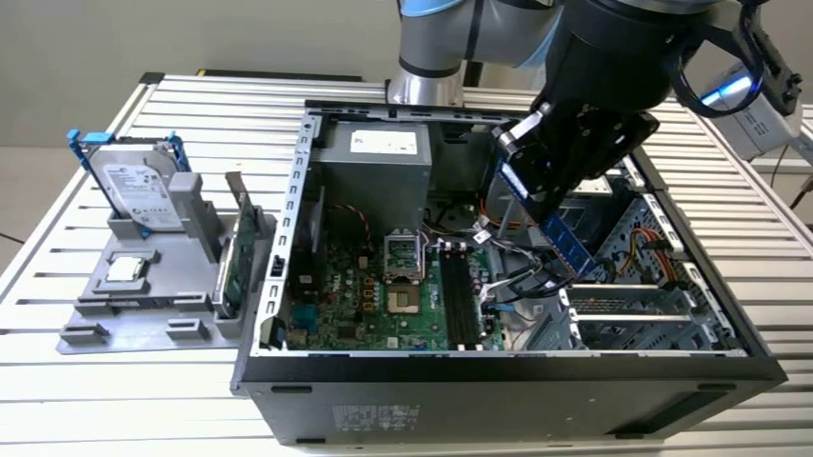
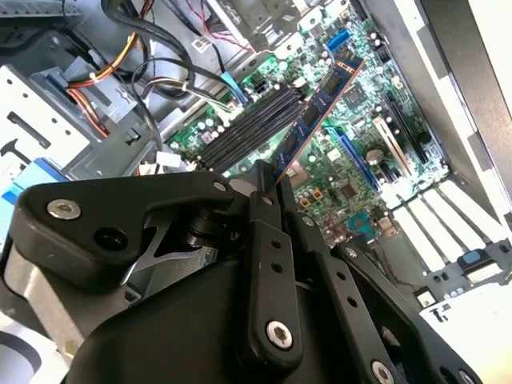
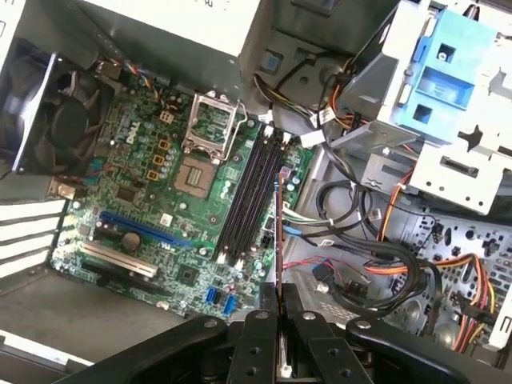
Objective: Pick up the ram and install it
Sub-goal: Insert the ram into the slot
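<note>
The ram (image 1: 572,249) is a thin blue-faced stick, held tilted in the air inside the open computer case (image 1: 273,286). My gripper (image 1: 544,202) is shut on its middle. In the second wrist view the ram (image 2: 316,112) juts out from the gripper (image 2: 270,186) over the motherboard, angled across the black memory slots (image 2: 248,124). The first wrist view sees the ram (image 3: 278,232) edge-on, hanging above and just beside the black memory slots (image 3: 248,192), clamped in the gripper (image 3: 280,320). The slots (image 1: 460,295) stand free of any stick, and the ram is apart from them.
A grey holder (image 1: 140,305) at the exterior view's left carries a silver hard drive in a blue frame (image 1: 133,186) and a green expansion card (image 1: 235,252). Inside the case are a power supply (image 1: 381,152), a fan (image 3: 48,120), loose cables (image 3: 376,264) and a metal drive cage (image 1: 635,314).
</note>
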